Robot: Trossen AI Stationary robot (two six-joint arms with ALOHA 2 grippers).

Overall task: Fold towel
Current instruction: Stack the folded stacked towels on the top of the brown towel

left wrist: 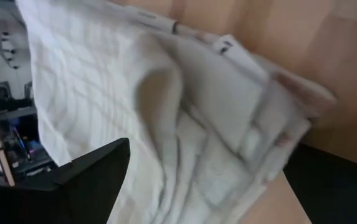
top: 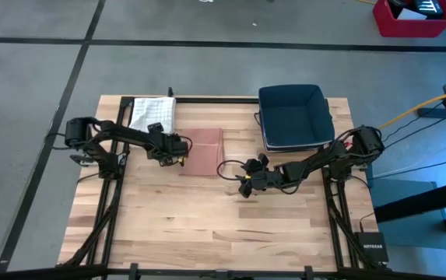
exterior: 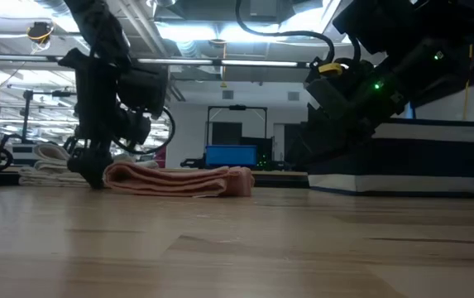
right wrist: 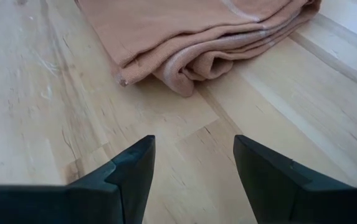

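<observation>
Overhead, a white checked towel (top: 153,114) lies at the far left of the table (top: 207,225), with the folded salmon-pink towel (top: 202,152) just beside it toward the centre and a dark blue bin (top: 294,117) at far right. The low view shows the pink towel (exterior: 179,180) as a low stack of layers, its rolled fold edge at one end. The left wrist view shows only the bunched white towel (left wrist: 166,118); the right wrist view shows the pink towel's folded corner (right wrist: 197,31). The pink towel's long axis runs from the table's near side to its far side. The left end effector (top: 177,149) stands wide open at the pink towel's left edge, holding nothing. The right end effector (top: 246,177) is open above bare wood right of the towel, empty.
</observation>
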